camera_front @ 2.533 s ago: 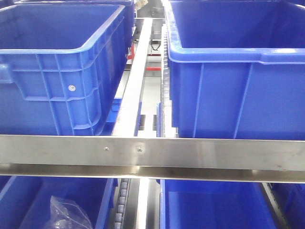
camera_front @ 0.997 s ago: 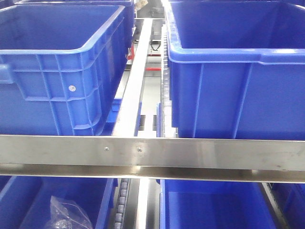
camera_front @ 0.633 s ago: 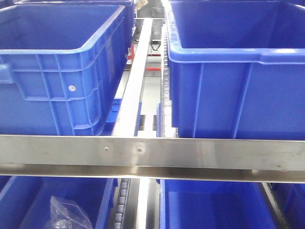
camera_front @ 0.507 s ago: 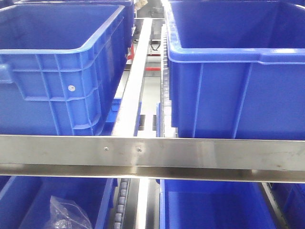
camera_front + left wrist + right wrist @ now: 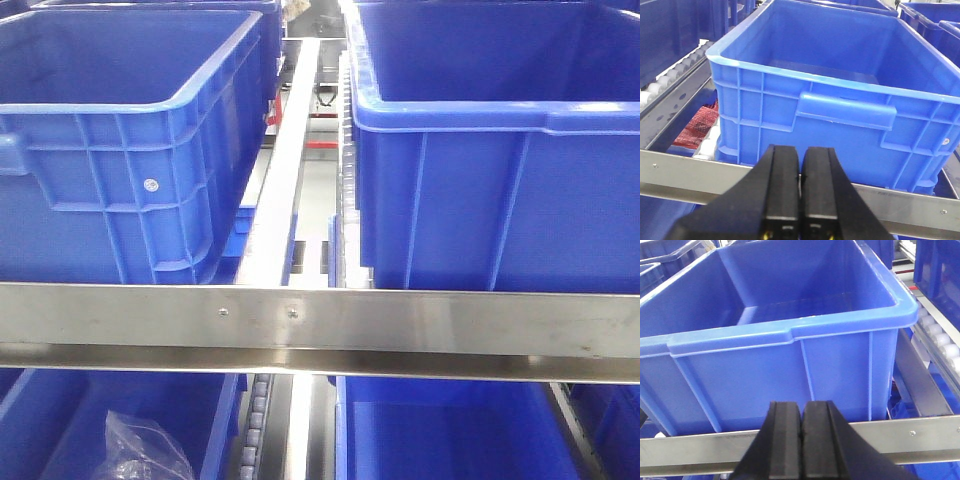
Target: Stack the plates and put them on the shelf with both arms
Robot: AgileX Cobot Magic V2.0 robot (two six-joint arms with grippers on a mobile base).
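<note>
Both tools, the left tool (image 5: 799, 186) and the right tool (image 5: 802, 432), are pressed together with nothing between them, aimed at the shelf (image 5: 400, 322) and its blue crates (image 5: 120, 150), while no plates are visible.

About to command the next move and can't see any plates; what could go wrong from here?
Both the left gripper and the right gripper are shut and empty, so the plates may be untouched. Both sit close to the shelf rail; driving forward could hit it or the blue crates.
</note>
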